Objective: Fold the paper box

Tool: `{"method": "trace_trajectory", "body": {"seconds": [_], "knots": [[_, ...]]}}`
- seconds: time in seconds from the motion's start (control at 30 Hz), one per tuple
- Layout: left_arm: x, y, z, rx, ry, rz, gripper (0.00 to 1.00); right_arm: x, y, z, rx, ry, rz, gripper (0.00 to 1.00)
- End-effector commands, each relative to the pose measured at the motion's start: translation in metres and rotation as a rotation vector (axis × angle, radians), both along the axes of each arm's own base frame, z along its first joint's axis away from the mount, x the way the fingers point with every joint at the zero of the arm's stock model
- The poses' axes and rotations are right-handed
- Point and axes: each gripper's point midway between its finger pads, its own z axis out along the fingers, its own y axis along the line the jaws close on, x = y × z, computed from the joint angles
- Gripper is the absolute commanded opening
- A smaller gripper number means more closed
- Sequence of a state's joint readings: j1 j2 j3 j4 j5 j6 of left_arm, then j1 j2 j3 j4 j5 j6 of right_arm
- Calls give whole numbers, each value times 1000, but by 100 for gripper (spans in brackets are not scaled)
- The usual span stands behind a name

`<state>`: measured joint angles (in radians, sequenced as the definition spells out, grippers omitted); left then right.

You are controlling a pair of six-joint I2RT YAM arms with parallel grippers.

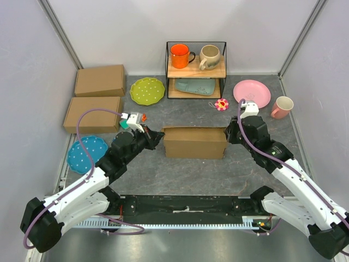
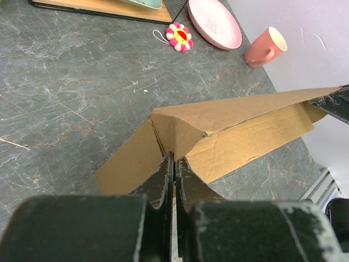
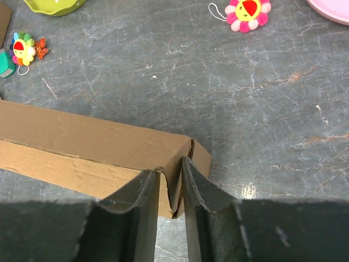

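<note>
Paper box: the paper box (image 1: 194, 142) sits mid-desk, long side running left to right, already looking like a shallow carton with its brown top panel up.
Left jaws: down at the box's left end, fingers (image 2: 163, 180) squeezed together with only a hairline slit, and a cardboard edge of the corner runs right into it, so it looks pinched.
Right jaws: at the box's right end, parted a little, the 2 fingers (image 3: 143, 194) astride the upright end wall. The right-hand one is against the cardboard, and the other stands just off it.
Desk: grey marbled desk (image 1: 180, 177).
Far left: 2 ready-made cardboard boxes (image 1: 100, 80), untouched, with a green plate (image 1: 147, 90) just beside them.
Far right: pink plate (image 1: 252, 93) and pink mug (image 1: 282, 107), well apart from the box.
</note>
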<state>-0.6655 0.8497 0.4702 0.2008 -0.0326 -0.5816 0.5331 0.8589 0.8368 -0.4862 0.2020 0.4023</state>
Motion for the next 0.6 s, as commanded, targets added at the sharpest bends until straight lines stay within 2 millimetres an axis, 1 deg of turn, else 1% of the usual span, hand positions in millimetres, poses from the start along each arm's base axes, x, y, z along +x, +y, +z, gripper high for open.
{"method": "trace_trajectory", "body": {"seconds": [0.0, 0.03, 0.1, 0.17, 0.23, 0.27, 0.37, 0.43, 0.47, 0.5, 0.57], "knots": [[-10, 6, -41, 125, 94, -15, 2, 5, 0, 33, 34, -97, -9, 29], [-10, 6, -41, 125, 92, -15, 2, 4, -1, 33, 33, -101, -13, 28], [-9, 6, -41, 128, 90, -15, 2, 2, -5, 35, 36, -114, -21, 22], [-9, 5, -41, 130, 90, -15, 2, 1, -7, 30, 26, -111, -28, 18], [-8, 5, -40, 131, 87, -17, 2, -1, -9, 27, 22, -110, -30, 17], [-8, 5, -40, 131, 87, -17, 2, -2, -10, 26, 22, -108, -32, 14], [-8, 5, -39, 133, 83, -19, 2, -4, -11, 18, 16, -96, -31, 10], [-8, 5, -38, 134, 81, -19, 2, -5, -11, 12, 8, -83, -29, 10], [-7, 5, -37, 134, 79, -18, 2, -6, -12, 9, 6, -79, -34, 11], [-7, 5, -36, 134, 77, -18, 2, -7, -13, 2, 1, -67, -37, 11], [-7, 6, -35, 136, 72, -18, 2, -9, -15, -2, 2, -58, -43, 11]]}}
